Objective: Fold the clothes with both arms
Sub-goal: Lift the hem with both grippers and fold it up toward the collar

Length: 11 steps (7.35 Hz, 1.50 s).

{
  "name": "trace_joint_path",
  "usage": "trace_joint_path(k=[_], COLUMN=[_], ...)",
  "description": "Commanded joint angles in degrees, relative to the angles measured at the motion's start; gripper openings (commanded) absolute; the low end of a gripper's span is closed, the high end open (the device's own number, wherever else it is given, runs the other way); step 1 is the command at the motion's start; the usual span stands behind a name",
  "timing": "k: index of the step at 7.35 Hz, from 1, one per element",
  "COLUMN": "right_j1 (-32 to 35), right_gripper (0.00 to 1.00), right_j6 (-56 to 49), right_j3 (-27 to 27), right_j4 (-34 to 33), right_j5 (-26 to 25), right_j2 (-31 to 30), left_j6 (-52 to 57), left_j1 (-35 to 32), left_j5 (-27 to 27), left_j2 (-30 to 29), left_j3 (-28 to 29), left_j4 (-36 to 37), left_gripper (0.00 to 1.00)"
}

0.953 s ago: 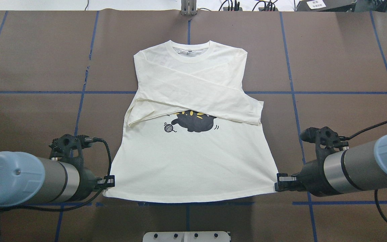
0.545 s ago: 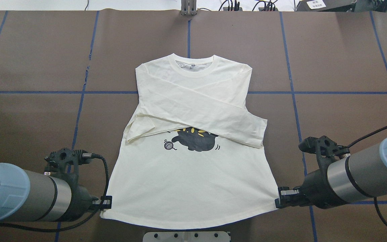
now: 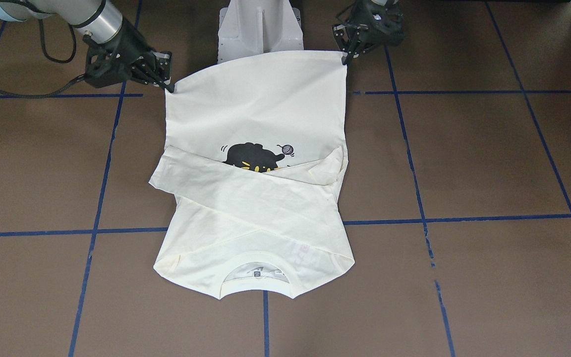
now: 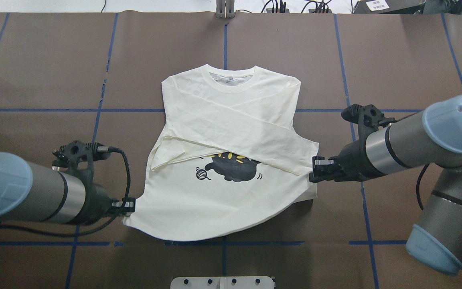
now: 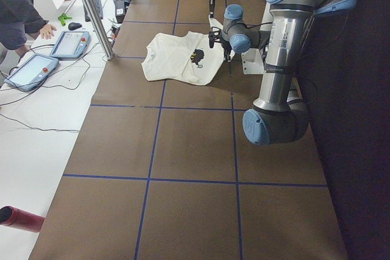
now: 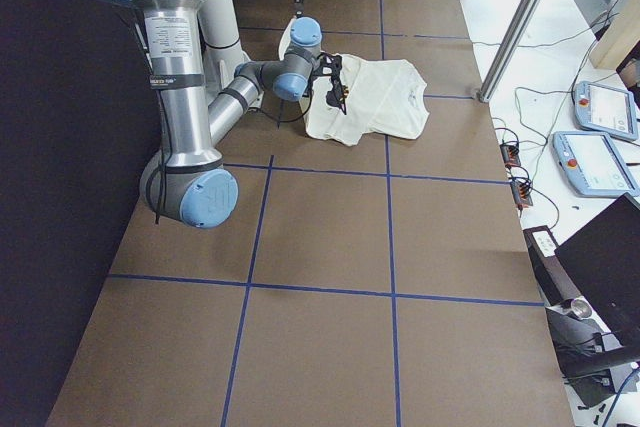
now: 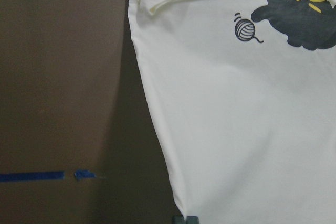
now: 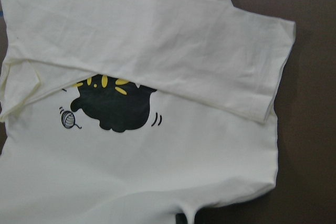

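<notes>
The clothes are one cream-white shirt (image 4: pixel 215 208) lying print-up on the brown table, collar away from the robot. Both sleeves are folded across the chest, half covering the black cat print (image 4: pixel 233 166). My left gripper (image 4: pixel 128 206) is shut on the left hem corner. My right gripper (image 4: pixel 313 174) is shut on the right hem corner, farther forward, beside the sleeve cuff. In the front-facing view the shirt (image 3: pixel 256 104) has its hem raised between the right gripper (image 3: pixel 169 89) and the left gripper (image 3: pixel 345 59). Cloth fills both wrist views, with each pinched corner at the bottom edge.
The white pedestal base (image 4: pixel 223 282) stands at the near edge, just behind the hem. Blue tape lines (image 4: pixel 94 132) grid the table. In the exterior left view a person (image 5: pixel 24 4) stands at a side bench with teach pendants (image 5: pixel 67 44).
The shirt was first dragged toward the robot. Since then both grippers have carried the hem corners up and forward, the right one much farther, so the hem now runs slanted.
</notes>
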Motion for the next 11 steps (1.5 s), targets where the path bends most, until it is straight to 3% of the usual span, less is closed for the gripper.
trace_joint_path(k=[1,3,7,8,9,11], right_j1=[7.48,10.83,14.53,14.71,15.06,15.59], right_gripper=[0.00,0.00,0.00,0.00,0.00,0.00], right_j6=[-1.07,-0.98,-0.98,-1.15,-1.07,-0.98], right_j3=[-8.38,-18.92,-39.40,-43.45,-47.58,-49.91], right_j4=[-0.13,-0.13,-0.04,0.48,5.62,8.04], right_j5=[0.07,0.07,-0.02,-0.28,-0.37,-0.37], right_j2=[5.88,14.13,26.97,28.40,28.67,28.93], left_j6=[2.48,5.72,5.39,5.38,5.47,3.12], left_j1=[-11.20,-18.94,-22.41,-22.41,-22.85,-22.85], left_j5=[-2.42,-4.52,-5.59,-5.32,-5.32,-5.23], left_j2=[-9.43,-14.48,-22.81,-23.89,-23.90,-24.07], left_j3=[13.53,24.46,52.21,55.93,56.32,56.32], left_j4=[-0.41,-4.86,-28.14,-30.19,-30.12,-30.21], left_gripper=[0.00,0.00,0.00,0.00,0.00,0.00])
